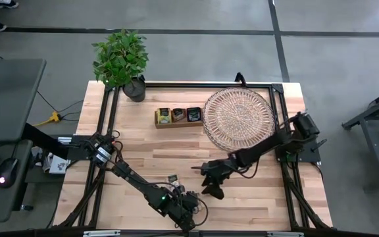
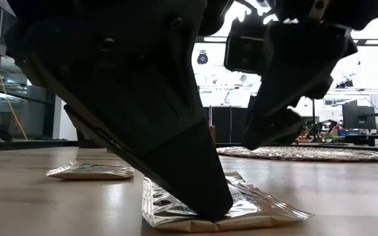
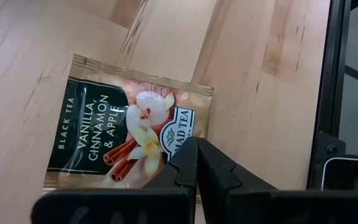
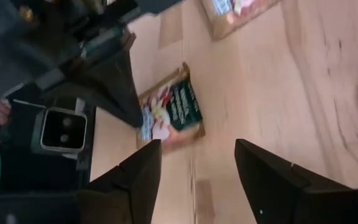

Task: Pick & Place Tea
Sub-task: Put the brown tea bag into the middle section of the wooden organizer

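My left gripper (image 3: 196,163), fingers pressed together, pins a flat dark-green and gold tea sachet (image 3: 120,134) to the light wooden table (image 3: 260,93). My right gripper (image 4: 194,168) hovers spread just beside it.

Sachet (image 3: 126,140) corner under left tool (image 3: 196,163)

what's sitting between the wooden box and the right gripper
Nothing: in the high view, only bare table lies between the wooden box and the right gripper, whose fingers are open.
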